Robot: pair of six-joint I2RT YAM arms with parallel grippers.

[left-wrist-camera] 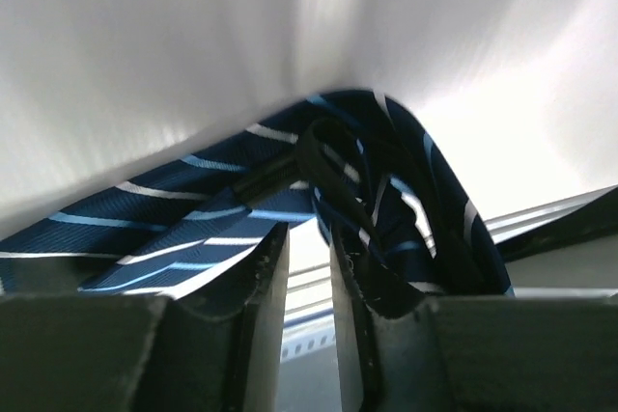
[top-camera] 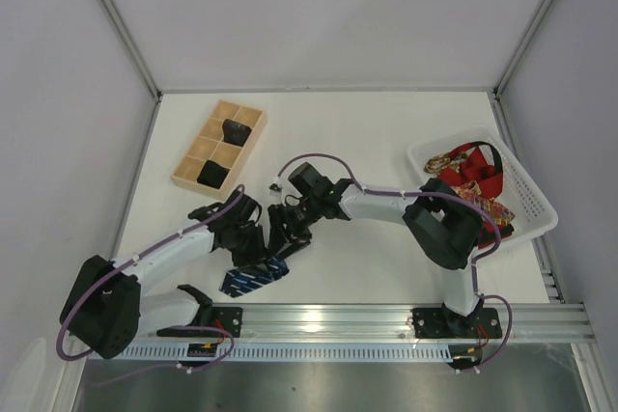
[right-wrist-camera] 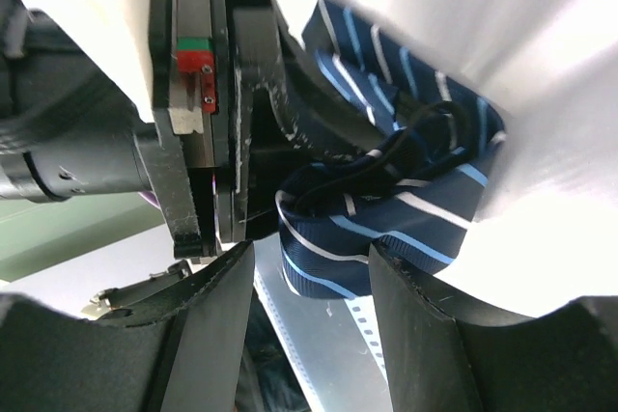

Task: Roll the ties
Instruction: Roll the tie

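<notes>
Mid-roll, the navy tie (top-camera: 254,276) lies on the surface between both arms, left gripper (left-wrist-camera: 309,267) jaws barely parted, right gripper (right-wrist-camera: 309,267) jaws spread around its coil; next, tighten and keep winding.

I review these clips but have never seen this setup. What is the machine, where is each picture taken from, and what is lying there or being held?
Two robot arms are bolted at the near edge of a white table. One picture looks down from above; the other two come from cameras on each wrist. Both arms meet over a navy striped tie, partly rolled. The left gripper has its jaws slightly apart, with folds of the tie lying against them; whether it grips is unclear. The right gripper stands open beside the tie. At the back left a wooden box holds two dark bundles. On the right a white basket holds red and gold ties.
</notes>
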